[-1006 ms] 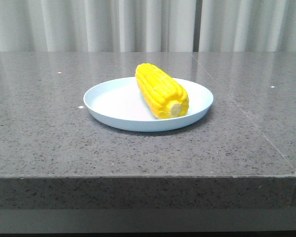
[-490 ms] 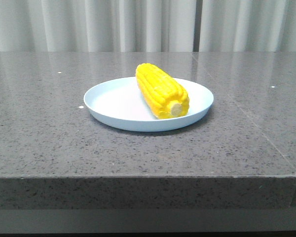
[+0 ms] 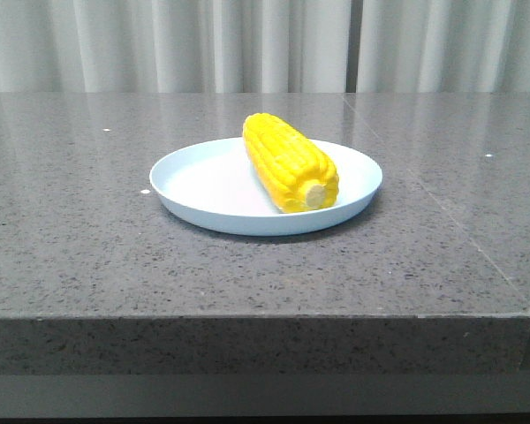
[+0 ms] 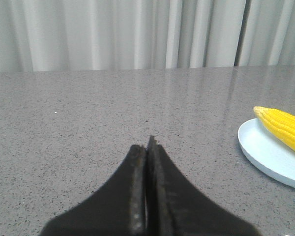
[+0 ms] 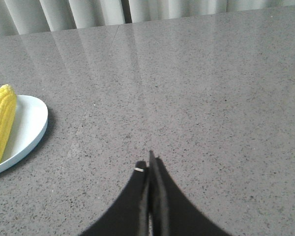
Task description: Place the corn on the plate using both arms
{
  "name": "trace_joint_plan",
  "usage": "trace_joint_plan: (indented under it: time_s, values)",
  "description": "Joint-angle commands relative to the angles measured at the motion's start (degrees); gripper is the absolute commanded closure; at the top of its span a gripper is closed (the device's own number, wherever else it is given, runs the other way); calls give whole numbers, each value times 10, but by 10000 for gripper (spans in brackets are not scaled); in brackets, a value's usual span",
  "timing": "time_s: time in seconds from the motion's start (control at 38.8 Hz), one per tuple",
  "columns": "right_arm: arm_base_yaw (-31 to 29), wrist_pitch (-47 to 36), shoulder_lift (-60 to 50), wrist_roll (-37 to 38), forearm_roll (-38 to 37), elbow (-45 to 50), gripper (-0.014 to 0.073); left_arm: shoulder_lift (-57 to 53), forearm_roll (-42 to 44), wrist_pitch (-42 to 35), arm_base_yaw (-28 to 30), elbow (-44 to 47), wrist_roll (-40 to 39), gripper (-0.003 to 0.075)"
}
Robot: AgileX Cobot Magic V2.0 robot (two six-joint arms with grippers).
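The yellow corn point(image 3: 289, 162) lies on the pale-blue plate point(image 3: 203, 181) in the middle of the table, its pale stub end toward the front. Neither arm shows in the front view. In the left wrist view my left gripper point(image 4: 148, 146) is shut and empty over bare table, with the plate point(image 4: 265, 152) and corn point(image 4: 284, 127) off to one side. In the right wrist view my right gripper point(image 5: 150, 164) is shut and empty, apart from the plate point(image 5: 27, 125) and the corn point(image 5: 1, 118).
The grey speckled stone table point(image 3: 88, 247) has its front edge close to the camera. A seam point(image 3: 459, 230) runs across the tabletop at the right. Pale curtains point(image 3: 247, 44) hang behind the table.
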Motion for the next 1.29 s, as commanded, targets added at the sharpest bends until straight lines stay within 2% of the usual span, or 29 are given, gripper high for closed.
trace_joint_plan:
  time_s: [0.0, 0.18, 0.34, 0.52, 0.7, 0.85, 0.9, 1.26]
  values:
    - [-5, -48, 7, -5, -15, -13, 662, 7, 1, -51, 1, -16, -6, 741]
    - [-5, -48, 7, -5, -15, -13, 662, 7, 4, -52, 1, -16, -6, 741]
    - [-5, -47, 7, -5, -15, -13, 662, -5, -5, -87, 9, 15, 15, 741]
    - [-5, -47, 7, -5, -15, -13, 662, -39, -66, -138, 72, 87, 36, 741]
    - [-5, -47, 7, -5, -15, -13, 662, -39, -72, -195, 123, 166, 36, 741]
    - [-5, -47, 7, -5, -15, -13, 662, -39, -72, -251, 141, 227, 36, 741]
    - [-5, -47, 7, -5, -15, -13, 662, -39, -72, -228, 142, 223, 36, 741]
    - [-5, -47, 7, -5, -15, -13, 662, -39, -71, -239, 142, 225, 36, 741]
